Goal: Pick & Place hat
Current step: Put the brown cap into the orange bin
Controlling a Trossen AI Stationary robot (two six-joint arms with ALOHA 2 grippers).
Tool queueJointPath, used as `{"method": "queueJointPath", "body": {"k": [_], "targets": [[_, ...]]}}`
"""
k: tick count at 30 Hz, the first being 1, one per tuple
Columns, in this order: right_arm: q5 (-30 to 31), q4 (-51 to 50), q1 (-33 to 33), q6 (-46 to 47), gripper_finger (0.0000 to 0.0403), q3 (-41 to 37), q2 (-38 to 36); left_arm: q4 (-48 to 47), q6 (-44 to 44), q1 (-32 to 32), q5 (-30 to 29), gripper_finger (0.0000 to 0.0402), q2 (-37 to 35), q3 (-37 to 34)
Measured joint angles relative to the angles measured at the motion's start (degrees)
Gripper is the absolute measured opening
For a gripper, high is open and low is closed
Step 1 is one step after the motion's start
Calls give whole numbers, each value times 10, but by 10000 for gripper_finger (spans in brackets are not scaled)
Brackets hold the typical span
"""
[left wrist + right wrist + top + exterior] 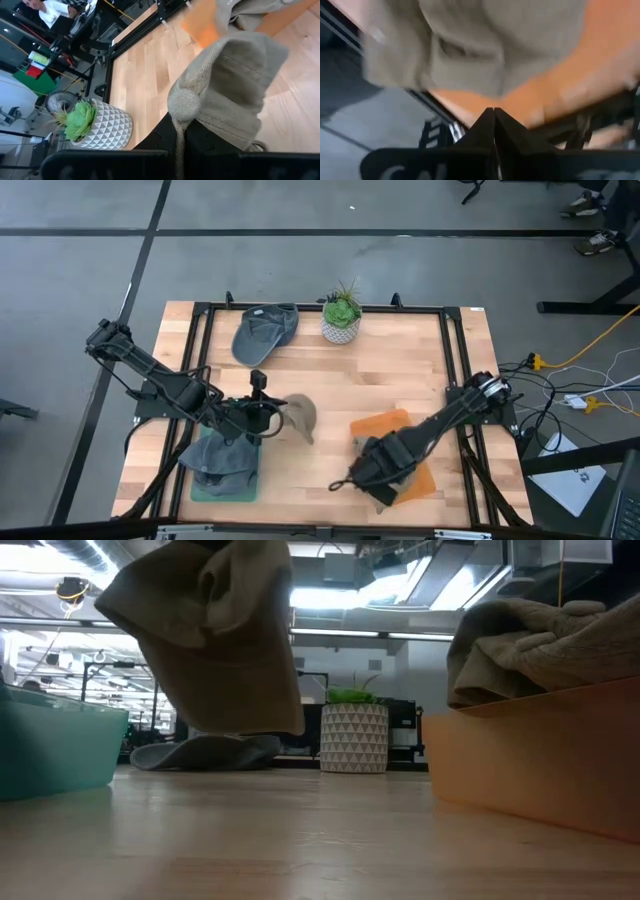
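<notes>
Soft, light cloth, the tan hat (pixel 300 418) hangs limp above bench (pixel 400 380) centre, pinched by left gripper (pixel 268 416) fingers; a seam or brim edge looks the safest hold. Right gripper (pixel 372 470) hovers at five o'clock over the orange bin (pixel 385 423), fingers together, holding nothing.

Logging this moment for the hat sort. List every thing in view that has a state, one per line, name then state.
tan hat: held off the table, hanging from the left gripper
left gripper: shut on the tan hat
right gripper: shut, empty, above the orange bin
orange bin: holds a tan hat
teal bin: holds grey hats
grey hat: lying on the table beside the potted plant
potted plant: upright
</notes>
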Motion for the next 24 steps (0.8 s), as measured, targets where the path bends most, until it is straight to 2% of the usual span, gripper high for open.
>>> {"method": "queueJointPath", "body": {"k": [5,10,16,21,24], "targets": [[-76,1,30,46,4,-55,0,0,0,0,1,6,0,0],[-94,5,57,111,4,-95,0,0,0,0,2,4,0,0],[-55,8,85,175,4,-106,0,0,0,0,8,4,0,0],[16,5,116,251,3,-106,0,0,0,0,9,5,0,0],[36,29,129,303,2,-106,0,0,0,0,9,4,0,0]]}}
